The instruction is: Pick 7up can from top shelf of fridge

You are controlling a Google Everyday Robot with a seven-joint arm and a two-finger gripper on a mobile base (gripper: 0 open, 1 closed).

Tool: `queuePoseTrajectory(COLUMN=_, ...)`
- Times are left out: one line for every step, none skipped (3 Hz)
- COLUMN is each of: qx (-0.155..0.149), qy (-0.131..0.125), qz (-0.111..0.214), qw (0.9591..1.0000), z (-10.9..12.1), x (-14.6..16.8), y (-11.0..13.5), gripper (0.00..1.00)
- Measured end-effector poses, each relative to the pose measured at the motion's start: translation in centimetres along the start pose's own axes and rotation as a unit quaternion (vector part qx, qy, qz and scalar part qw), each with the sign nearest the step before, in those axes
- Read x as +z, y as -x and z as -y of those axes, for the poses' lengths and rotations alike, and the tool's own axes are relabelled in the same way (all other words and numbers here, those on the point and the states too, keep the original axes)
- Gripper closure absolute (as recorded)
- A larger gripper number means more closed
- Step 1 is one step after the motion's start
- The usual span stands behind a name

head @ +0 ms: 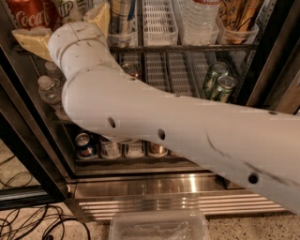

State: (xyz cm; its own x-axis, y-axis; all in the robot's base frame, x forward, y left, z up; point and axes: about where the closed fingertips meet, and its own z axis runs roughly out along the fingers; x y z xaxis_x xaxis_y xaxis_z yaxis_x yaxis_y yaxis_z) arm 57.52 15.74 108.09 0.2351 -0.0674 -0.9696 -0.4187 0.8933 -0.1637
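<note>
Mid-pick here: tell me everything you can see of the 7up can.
Only part of the 7up can shows, cut off by the frame's top edge: pale silver-white metal with greenish "UP" lettering, upright on the top shelf, right of a red Coca-Cola can. The wrist hides its base. The pincer is open around it, one cream finger off to its left and the other close on its right. Contact cannot be confirmed.
</note>
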Motion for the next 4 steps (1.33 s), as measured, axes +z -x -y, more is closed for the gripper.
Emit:
queuePoseTrajectory(qx=-0.013, qy=-0.002, qz=-0.008, qw=0.9999, z=-0.3, x=-1.1, y=0.1, gripper=0.0)
queuePoseTrajectory(qx=-0.016, qy=0.005, qz=-0.017, qw=0.9997, z=-0.9, x=-1.7, y=-0.2, gripper=0.0)
queuePoseTrajectory(qx=-0.015, qy=0.013, qz=-0.029, qw=0.9994, z=-1.5, x=-2.6, y=-0.5, gripper=0.0)
queuePoseTrajectory(qx=-0.01, qy=0.019, qz=-0.05, qw=0.9985, z=-2.1, x=-4.7, y=-0.8, gripper=0.0)
